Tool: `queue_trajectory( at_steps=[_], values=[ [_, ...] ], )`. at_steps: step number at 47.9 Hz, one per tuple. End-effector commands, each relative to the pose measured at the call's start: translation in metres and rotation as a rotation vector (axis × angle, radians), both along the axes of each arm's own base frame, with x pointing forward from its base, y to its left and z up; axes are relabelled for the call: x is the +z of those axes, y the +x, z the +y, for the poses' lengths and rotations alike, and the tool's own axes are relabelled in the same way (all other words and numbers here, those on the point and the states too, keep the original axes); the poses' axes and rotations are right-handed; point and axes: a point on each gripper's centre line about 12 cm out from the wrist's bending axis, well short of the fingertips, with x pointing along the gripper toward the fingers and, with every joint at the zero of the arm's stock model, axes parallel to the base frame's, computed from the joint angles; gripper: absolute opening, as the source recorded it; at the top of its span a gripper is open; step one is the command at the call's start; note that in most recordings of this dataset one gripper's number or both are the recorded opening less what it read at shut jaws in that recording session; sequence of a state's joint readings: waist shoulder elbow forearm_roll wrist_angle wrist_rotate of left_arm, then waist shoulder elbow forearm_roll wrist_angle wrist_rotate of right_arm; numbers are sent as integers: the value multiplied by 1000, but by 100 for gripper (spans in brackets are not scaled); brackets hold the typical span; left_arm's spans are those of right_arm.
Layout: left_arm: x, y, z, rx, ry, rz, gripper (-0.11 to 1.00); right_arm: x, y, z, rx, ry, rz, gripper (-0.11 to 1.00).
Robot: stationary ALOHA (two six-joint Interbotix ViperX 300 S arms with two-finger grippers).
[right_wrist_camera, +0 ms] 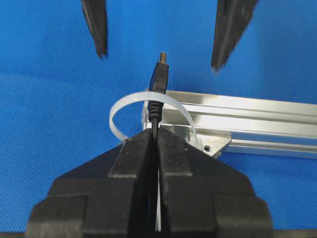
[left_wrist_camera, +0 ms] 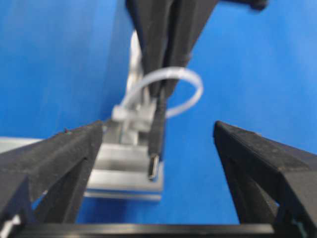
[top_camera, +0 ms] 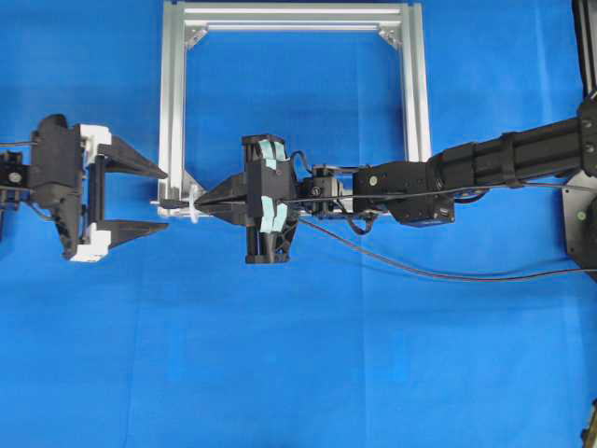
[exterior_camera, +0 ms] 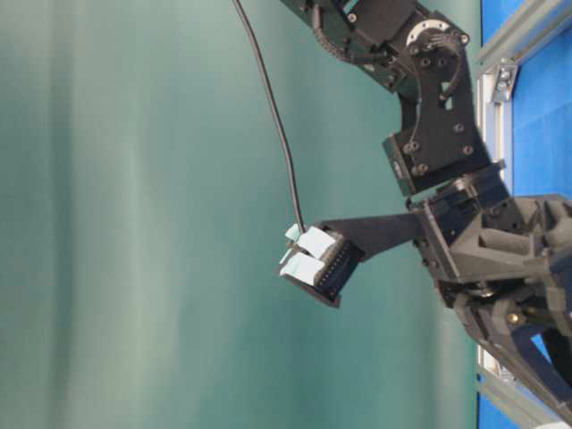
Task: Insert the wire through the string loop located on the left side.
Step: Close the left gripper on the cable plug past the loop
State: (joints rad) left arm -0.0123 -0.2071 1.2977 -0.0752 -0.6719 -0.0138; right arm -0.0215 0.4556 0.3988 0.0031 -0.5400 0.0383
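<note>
Step in hand: threading. The right claw (top_camera: pixel 207 197) is clamped on the wire (right_wrist_camera: pixel 159 79) just behind its plug, jaws pressed flat together on the cable. From the right wrist view the plug stands past the string loop (right_wrist_camera: pixel 124 101), with the loop arching over the cable just ahead of the claw tips; the left wrist view agrees, the plug's silver tip pointing toward that camera with the loop (left_wrist_camera: pixel 190 79) behind it. My reading: the plug has entered the loop, but most of the wire trails back along the right arm.

The loop sits at the lower left corner of the aluminium frame (top_camera: pixel 173 112), over the near bar, just inside the left bar. The left claw (top_camera: pixel 160 199) is moving just beyond that corner, jaws spread wide, holding nothing, the plug lying between its two fingers (left_wrist_camera: pixel 64 153) in its wrist view.

Next move, as I judge it: left claw closes on the plug, right claw lets go, wire drawn on through. The target is small; a miss could push the loop aside.

Materials: wire thin, black, limp, with a moulded black plug. Loop thin, white, smooth, holding a round arch. Frame of slotted extruded bar, bright silver, with corner brackets. Counter (top_camera: pixel 298 373) covered in a finely textured blue surface.
</note>
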Motion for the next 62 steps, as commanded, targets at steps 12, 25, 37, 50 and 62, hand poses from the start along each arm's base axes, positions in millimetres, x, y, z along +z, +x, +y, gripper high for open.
queue_trajectory(
  at_steps=[12,25,37,50,62],
  values=[
    [-10,16,2,7,1,37,88,17,4,-1,-4,2,-48,-1],
    [-10,16,2,7,1,37,88,17,4,-2,-6,2,-45,-1],
    [-10,16,2,7,1,37,88,17,4,-2,-6,2,-46,-1],
    [-10,16,2,7,1,35,88,17,4,-1,-5,4,-46,-1],
    [-10,17,2,7,1,34,86,17,4,-2,-6,2,-45,-1]
  ],
)
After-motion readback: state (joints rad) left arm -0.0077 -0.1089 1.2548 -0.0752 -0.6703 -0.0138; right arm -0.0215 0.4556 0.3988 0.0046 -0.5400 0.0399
